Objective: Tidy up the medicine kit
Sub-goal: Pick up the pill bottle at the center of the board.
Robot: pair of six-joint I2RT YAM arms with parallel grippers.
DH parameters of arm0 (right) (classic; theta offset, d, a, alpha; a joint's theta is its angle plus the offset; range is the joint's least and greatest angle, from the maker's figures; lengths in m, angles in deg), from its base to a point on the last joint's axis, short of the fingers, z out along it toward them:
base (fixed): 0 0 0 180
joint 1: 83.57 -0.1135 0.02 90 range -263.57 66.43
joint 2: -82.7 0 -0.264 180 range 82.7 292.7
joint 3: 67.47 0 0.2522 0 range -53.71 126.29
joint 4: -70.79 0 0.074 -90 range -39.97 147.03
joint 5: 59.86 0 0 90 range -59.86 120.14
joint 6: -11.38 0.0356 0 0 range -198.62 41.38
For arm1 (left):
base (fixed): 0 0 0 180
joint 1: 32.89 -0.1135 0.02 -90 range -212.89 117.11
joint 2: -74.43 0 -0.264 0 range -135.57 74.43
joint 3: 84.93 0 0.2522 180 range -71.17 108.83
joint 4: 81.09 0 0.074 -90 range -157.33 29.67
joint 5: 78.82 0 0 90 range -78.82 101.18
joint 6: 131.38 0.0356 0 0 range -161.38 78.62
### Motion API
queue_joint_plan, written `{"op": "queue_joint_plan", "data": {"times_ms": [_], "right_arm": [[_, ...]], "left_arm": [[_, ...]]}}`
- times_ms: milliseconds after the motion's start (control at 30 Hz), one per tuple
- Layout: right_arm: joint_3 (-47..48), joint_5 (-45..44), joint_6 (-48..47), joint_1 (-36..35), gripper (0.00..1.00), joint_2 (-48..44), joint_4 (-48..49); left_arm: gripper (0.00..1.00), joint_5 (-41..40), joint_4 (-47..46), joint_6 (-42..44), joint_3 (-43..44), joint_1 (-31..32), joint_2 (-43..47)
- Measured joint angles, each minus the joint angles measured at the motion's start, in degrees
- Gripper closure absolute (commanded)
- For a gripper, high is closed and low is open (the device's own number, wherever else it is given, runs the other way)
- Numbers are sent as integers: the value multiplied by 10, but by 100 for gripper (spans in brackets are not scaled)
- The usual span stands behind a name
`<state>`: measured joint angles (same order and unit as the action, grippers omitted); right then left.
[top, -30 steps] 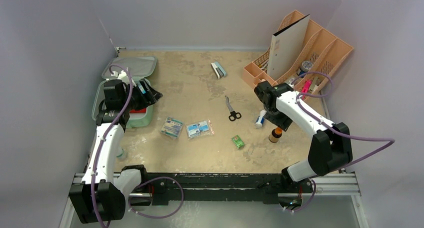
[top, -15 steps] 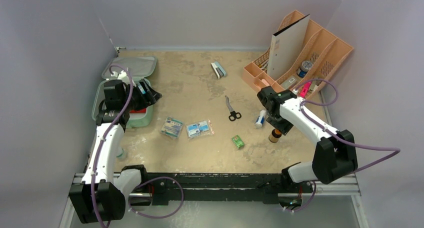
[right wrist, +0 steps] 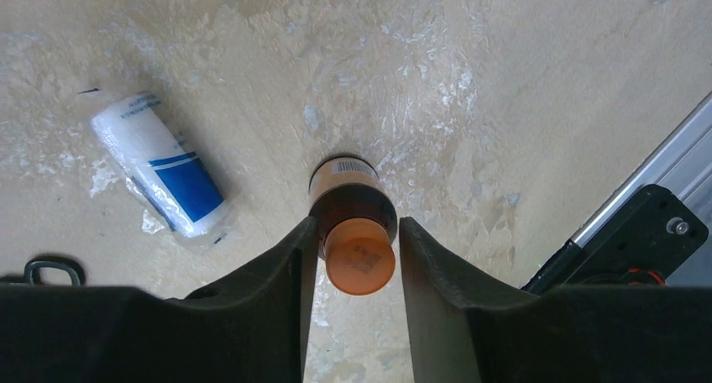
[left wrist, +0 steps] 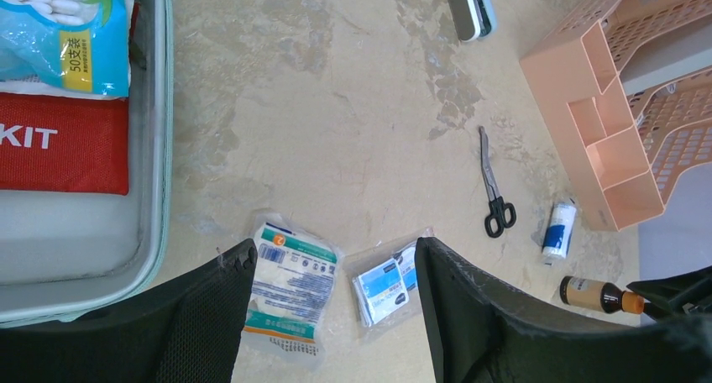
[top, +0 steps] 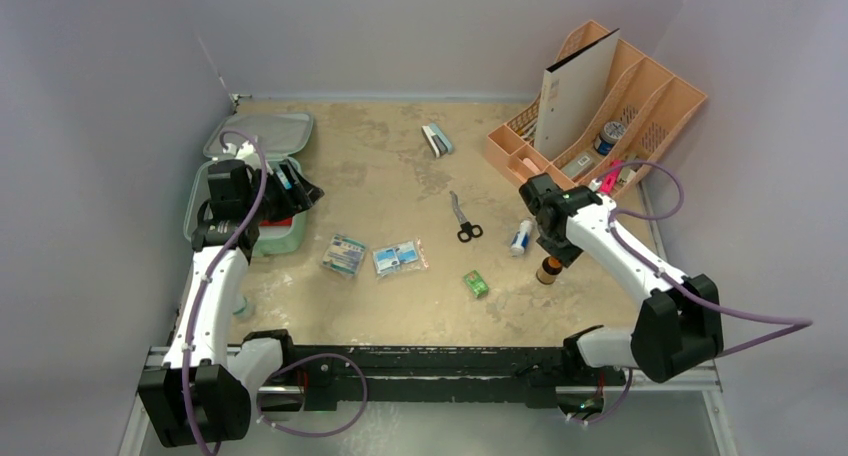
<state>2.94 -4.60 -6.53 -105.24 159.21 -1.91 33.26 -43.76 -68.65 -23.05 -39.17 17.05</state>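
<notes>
— Right gripper (top: 553,260) first: from above we see it pointing down at the amber bottle (top: 549,272). The right arm is folded at the elbow by the right edge of the table (top: 400,186), and its forearm reaches inward just on the near side of the peach organizer (top: 650,101). And the left?
— We find the left arm stretched straight up the left side. Its wrist is bent over the mint-green medicine kit (top: 268,134), which lies open at the table's far left.
— Left wrist view, then.
— We look down between the two dark fingers of the left gripper (left wrist: 334,257): spread wide, holding nothing. The kit's tray sits at left with a red pouch (left wrist: 59,144) and a bag of cotton swabs (left wrist: 63,30) inside. Two sealed packets (left wrist: 290,286) lie on the table just outside it.
— And the right wrist?
— We see the fingers (right wrist: 269,291) flanking the bottle's orange cap (right wrist: 359,257) closely on both sides; we cannot tell whether they pinch it. A gauze roll (right wrist: 164,177) lies apart, to the left.
</notes>
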Motion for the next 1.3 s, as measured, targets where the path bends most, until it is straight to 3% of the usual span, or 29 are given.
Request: {"op": "queue_joint_plan", "data": {"times_ms": [100,233,433,633,900,1000,1133,1300], "right_arm": [[0,3,0,0,46,-10,0],[0,18,0,0,49,-10,1],[-18,45,-1,0,66,-10,17],[-16,43,-9,0,99,-14,13],[73,52,-136,0,100,-61,26],[90,108,-209,1,100,-90,82],[83,249,-299,3,100,-131,198],[10,433,-289,3,100,-155,413]], "left_arm": [[33,0,1,1,0,0,2],[33,0,1,5,0,0,6],[33,0,1,9,0,1,9],[35,5,0,21,0,4,12],[36,47,-13,66,5,75,15],[36,65,-12,90,25,113,14],[35,89,-21,103,59,139,13],[33,75,-47,9,62,147,12]]}}
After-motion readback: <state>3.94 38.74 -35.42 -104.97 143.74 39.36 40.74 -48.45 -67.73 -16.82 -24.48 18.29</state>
